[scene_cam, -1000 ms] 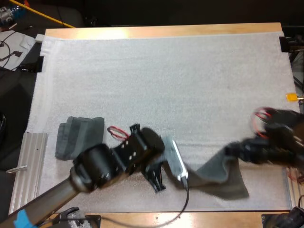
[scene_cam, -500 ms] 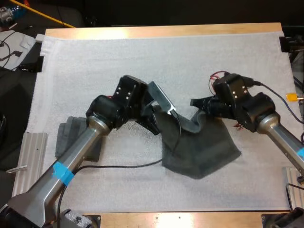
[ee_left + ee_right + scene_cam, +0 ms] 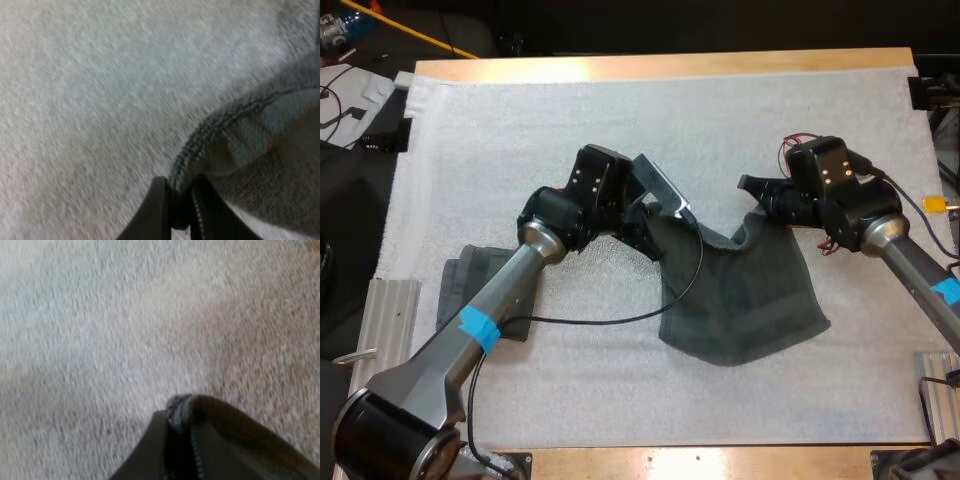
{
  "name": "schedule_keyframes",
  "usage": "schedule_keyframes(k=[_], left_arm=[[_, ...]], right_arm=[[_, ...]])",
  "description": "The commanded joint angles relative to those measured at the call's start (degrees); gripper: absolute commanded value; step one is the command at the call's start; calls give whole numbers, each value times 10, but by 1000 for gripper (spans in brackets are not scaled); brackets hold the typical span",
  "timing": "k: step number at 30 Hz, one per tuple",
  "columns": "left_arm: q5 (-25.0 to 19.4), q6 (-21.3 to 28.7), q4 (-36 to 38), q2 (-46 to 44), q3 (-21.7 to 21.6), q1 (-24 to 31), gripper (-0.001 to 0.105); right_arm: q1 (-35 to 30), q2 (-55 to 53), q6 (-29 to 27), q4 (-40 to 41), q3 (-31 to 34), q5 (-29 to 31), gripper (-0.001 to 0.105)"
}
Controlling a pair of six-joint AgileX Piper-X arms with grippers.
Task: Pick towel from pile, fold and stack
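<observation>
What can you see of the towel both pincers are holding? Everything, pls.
The towel is dark grey-green, terry-looking cloth with a stitched hem and a paler band near one edge. It lies mostly spread on the white mat, right of centre. Its far edge is raised and sags between two pinched corners: the left pincer is shut on the hemmed corner, the right pincer on the other. The near part rests flat on the mat and comes to a blunt point.

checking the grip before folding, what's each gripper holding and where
Both hold the towel by its far edge, left gripper one end, right gripper the other.
</observation>
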Motion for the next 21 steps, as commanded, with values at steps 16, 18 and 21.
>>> schedule_keyframes(k=[16,18,21], left_arm=[[-37,-28,-105,24,-2,13,0],[-39,-33,-113,26,-2,15,0],[-39,-43,-120,27,-2,18,3]], right_arm=[[-25,26,73,-134,-2,18,0],[-28,28,77,-150,0,15,0],[-31,32,90,-175,-1,2,6]])
